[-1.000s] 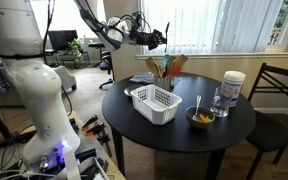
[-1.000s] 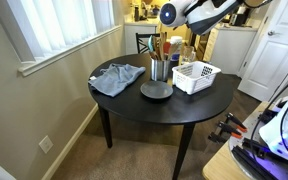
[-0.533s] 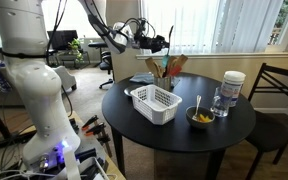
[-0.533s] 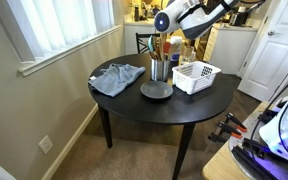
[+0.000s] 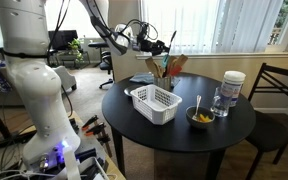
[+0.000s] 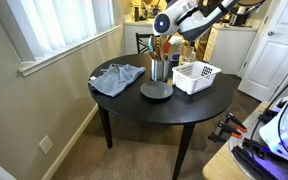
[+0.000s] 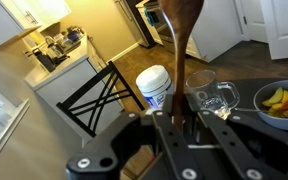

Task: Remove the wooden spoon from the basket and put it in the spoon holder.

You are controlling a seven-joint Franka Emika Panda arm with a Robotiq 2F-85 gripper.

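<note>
My gripper [image 7: 179,125] is shut on the wooden spoon [image 7: 180,60]. In the wrist view the spoon's handle runs up from between the jaws and its brown bowl is at the top. In both exterior views the gripper [image 5: 154,43] [image 6: 172,22] hangs in the air above and beside the spoon holder [image 5: 165,72] [image 6: 160,68], a silver metal cup with wooden utensils fanning out. The white basket [image 5: 156,104] [image 6: 195,76] stands on the round black table with no spoon showing in it.
A white-lidded jar [image 5: 233,88] [image 7: 155,84], a glass mug [image 7: 213,96] and a bowl of yellow food [image 5: 200,118] [image 7: 284,102] stand on the table. A blue-grey cloth [image 6: 117,77] lies beside the holder. A dark chair [image 5: 281,92] is at the table's side.
The gripper with the spoon has moved a little down and toward the spoon holder, mostly in the first half second. Everything on the table has stayed put.
</note>
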